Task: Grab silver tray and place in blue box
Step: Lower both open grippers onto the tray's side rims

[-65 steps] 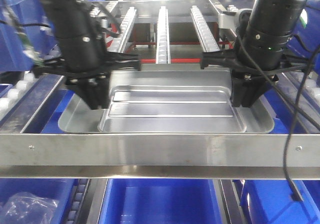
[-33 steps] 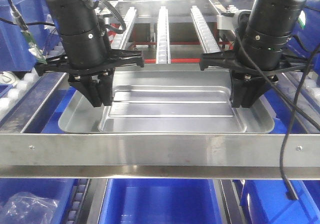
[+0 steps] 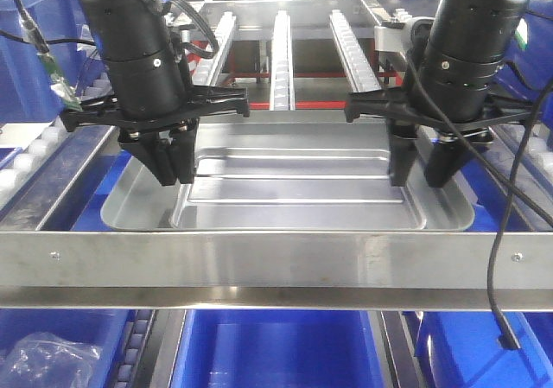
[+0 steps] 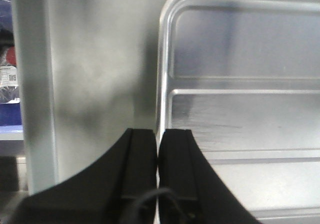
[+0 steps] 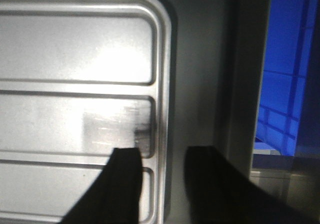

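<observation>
The silver tray [image 3: 294, 189] lies flat and level in the middle of the scene, just behind the steel rail [image 3: 276, 267] that runs across the near side, and at the near end of three roller tracks [image 3: 282, 60] that lead away to the far side. Its raised base panel with two long ridges faces up.

The left tool [image 3: 174, 176] hangs over the tray's left part with its fingers pressed together; the left wrist view shows the two black fingers [image 4: 142, 154] touching each other right at the left edge of the base panel, with nothing visibly clamped between them. The right tool [image 3: 416, 181] stands over the tray's right part with its fingers spread apart. In the right wrist view one finger [image 5: 125, 184] is over the panel and the other over the flat margin beyond the panel's right edge.

The blue box [image 3: 276, 353] sits lower down, under the rail on the near side, apart from the tray. A crumpled clear plastic bag [image 3: 47, 358] lies at the near left.
</observation>
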You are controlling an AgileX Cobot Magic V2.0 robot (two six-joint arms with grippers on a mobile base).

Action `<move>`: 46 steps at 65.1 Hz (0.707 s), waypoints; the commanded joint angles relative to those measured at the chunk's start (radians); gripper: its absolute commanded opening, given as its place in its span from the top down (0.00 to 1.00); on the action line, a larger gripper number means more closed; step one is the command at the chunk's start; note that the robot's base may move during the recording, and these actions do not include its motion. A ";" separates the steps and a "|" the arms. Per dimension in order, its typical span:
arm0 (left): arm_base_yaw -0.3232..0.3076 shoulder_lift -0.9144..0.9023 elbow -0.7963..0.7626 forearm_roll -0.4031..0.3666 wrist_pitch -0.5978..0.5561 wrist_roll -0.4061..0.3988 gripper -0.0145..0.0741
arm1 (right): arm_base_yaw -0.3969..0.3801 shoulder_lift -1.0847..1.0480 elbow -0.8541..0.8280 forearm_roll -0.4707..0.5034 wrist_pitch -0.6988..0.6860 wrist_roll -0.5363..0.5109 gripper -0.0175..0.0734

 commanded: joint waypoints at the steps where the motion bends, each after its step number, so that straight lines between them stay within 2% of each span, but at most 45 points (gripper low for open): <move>1: -0.009 -0.054 -0.031 -0.001 -0.026 -0.010 0.84 | -0.002 -0.047 -0.034 -0.002 -0.021 -0.012 0.33; 24: -0.009 -0.054 -0.031 0.001 -0.005 0.000 0.82 | -0.002 -0.047 -0.034 0.001 -0.007 -0.012 0.33; 27: -0.009 -0.054 -0.031 0.001 -0.004 0.000 0.77 | -0.002 -0.047 -0.034 0.003 -0.007 -0.012 0.33; 32: -0.009 -0.054 -0.031 0.001 -0.006 0.000 0.58 | -0.002 -0.047 -0.035 0.008 -0.007 -0.012 0.33; 37: -0.009 -0.054 -0.031 0.001 0.008 0.000 0.45 | -0.002 -0.047 -0.035 0.009 -0.009 -0.012 0.33; 46: -0.009 -0.054 -0.031 0.001 0.011 0.000 0.44 | -0.002 -0.047 -0.039 0.009 -0.020 -0.012 0.33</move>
